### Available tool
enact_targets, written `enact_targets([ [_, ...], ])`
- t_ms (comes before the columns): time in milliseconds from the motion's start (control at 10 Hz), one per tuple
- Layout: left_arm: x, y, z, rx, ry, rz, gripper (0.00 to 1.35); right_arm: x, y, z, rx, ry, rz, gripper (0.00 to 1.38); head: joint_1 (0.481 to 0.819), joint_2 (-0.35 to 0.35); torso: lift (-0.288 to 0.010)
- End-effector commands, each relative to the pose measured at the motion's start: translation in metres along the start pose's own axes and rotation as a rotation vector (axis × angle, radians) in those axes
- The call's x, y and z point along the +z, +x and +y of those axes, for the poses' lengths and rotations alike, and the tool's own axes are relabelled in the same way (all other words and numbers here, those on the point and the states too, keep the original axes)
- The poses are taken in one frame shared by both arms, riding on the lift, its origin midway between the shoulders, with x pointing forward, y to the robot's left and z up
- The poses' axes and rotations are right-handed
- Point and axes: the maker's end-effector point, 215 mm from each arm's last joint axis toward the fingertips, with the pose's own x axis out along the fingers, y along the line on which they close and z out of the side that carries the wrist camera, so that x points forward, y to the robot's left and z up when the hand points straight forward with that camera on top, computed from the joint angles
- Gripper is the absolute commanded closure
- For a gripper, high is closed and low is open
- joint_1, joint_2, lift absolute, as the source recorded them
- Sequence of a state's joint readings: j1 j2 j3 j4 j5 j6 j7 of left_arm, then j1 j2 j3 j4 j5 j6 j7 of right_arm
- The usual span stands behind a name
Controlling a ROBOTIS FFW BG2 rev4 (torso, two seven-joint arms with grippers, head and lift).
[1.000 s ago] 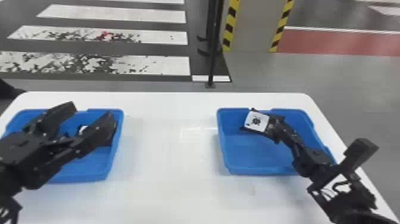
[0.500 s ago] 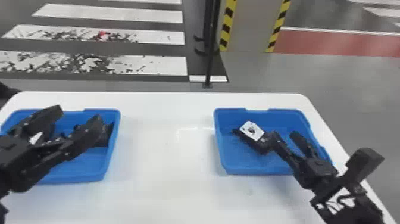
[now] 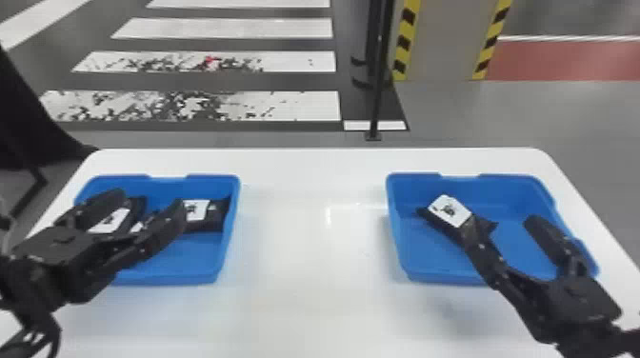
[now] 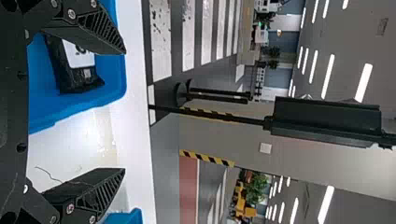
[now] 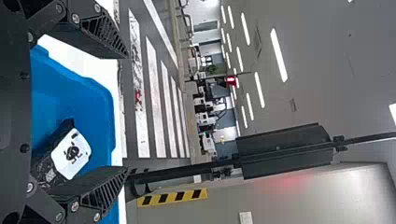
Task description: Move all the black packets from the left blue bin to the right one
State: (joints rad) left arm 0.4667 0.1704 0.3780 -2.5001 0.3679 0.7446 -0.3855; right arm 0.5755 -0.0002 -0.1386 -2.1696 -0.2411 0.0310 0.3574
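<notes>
In the head view my left gripper (image 3: 150, 204) stands open over the left blue bin (image 3: 190, 278), where black packets with white labels lie, one (image 3: 216, 214) at the bin's right side and others behind the fingers. The left wrist view has that gripper (image 4: 123, 112) with spread fingers and a packet (image 4: 70, 70) in the bin. At the right blue bin (image 3: 428, 276), my right gripper (image 3: 500, 223) is open; one black packet (image 3: 447, 212) lies in the bin by its left finger. The right wrist view has the gripper (image 5: 126, 112) and the labelled packet (image 5: 65, 154).
A white table (image 3: 309, 247) carries both bins, with a wide stretch of tabletop between them. Behind the table stand a thin black pole (image 3: 378, 85) and a column with yellow and black striped edges (image 3: 405, 43).
The right gripper has opened wide, leaving the packet in the right bin. In the head view the left gripper has shifted, and more packets show in the left bin.
</notes>
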Motion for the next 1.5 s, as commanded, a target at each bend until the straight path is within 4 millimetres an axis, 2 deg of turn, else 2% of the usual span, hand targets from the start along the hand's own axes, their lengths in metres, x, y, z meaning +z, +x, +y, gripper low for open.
enact_targets([
  [0,-0.013,0.002,0.033,0.072,0.019,0.044,0.17,0.009,-0.011,0.014,0.003,-0.044,0.006,0.19,0.695,0.068,-0.185],
  [100,-0.02,0.007,0.055,0.116,0.026,0.069,0.17,0.005,-0.014,0.02,0.011,-0.026,0.012,0.19,0.695,0.086,-0.185],
  [300,-0.029,0.022,0.086,0.172,0.029,0.118,0.17,0.002,-0.017,0.029,0.023,0.0,0.018,0.19,0.695,0.156,-0.185],
  [500,-0.042,0.043,0.108,0.201,0.012,0.196,0.17,-0.004,-0.017,0.034,0.032,0.024,0.03,0.19,0.695,0.193,-0.185],
  [800,-0.067,0.092,0.104,0.148,-0.024,0.331,0.17,-0.006,-0.015,0.038,0.039,0.044,0.036,0.19,0.695,0.2,-0.185],
  [1100,-0.075,0.128,0.118,0.155,-0.017,0.423,0.16,-0.007,-0.013,0.042,0.047,0.056,0.036,0.19,0.695,0.186,-0.185],
  [1400,-0.086,0.158,0.115,0.115,-0.001,0.529,0.16,-0.011,-0.012,0.044,0.05,0.07,0.045,0.19,0.695,0.179,-0.185],
])
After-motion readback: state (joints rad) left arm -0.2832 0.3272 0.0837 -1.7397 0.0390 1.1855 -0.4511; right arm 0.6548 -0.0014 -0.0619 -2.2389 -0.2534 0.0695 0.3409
